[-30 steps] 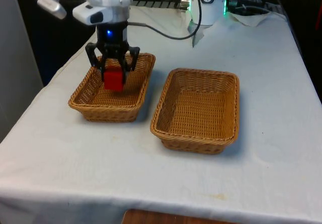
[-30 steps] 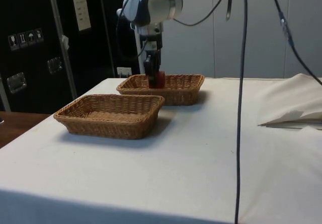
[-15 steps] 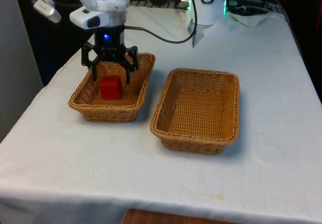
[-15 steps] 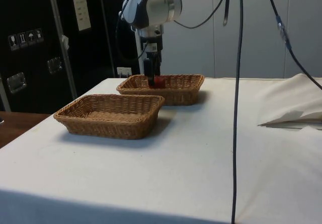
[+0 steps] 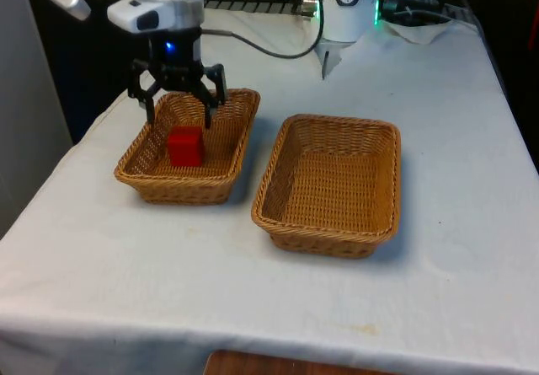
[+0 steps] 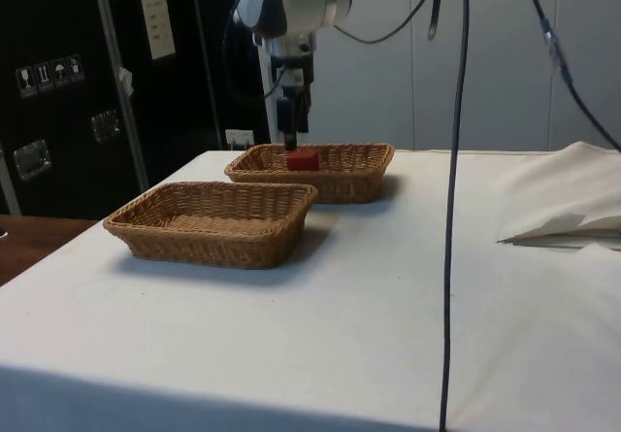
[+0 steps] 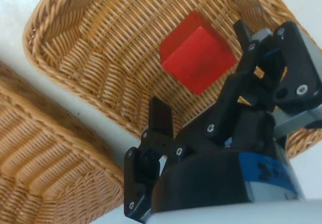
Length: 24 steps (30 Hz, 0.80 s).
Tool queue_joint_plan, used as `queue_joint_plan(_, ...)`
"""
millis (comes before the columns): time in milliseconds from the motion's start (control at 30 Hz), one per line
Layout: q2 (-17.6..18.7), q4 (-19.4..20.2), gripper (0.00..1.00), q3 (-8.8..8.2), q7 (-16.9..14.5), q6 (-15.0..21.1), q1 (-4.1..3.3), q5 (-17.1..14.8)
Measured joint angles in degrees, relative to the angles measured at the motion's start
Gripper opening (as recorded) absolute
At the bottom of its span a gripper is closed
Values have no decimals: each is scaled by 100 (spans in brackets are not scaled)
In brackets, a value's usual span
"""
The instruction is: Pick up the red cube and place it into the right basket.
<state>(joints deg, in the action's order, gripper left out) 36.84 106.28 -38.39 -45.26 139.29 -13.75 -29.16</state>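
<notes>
Red cube (image 5: 184, 146) lying loose in wicker basket (image 5: 141, 161) on front view's left; gripper (image 5: 177, 104) hovering above, fingers spread, empty; placing apparently done.

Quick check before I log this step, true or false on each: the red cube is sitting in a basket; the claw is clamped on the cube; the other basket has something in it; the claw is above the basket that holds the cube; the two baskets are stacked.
1. The red cube is sitting in a basket. True.
2. The claw is clamped on the cube. False: it is open and above the cube, clear of it.
3. The other basket has something in it. False: nothing lies in it.
4. The claw is above the basket that holds the cube. True.
5. The two baskets are stacked. False: they stand side by side on the white cloth, with a gap between them.
</notes>
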Motion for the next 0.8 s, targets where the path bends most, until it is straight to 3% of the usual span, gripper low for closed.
queue_joint_plan(267,-275,-6,100,-126,-52,-201,-57,109)
queue_joint_plan(367,-395,-11,100,-120,0,-269,-120,212)
queue_joint_plan(400,-476,-11,100,-120,69,-321,-172,309)
queue_joint_plan(467,-476,-11,100,-120,69,-321,-172,309)
queue_joint_plan(800,-785,34,100,-109,201,-384,-378,573)
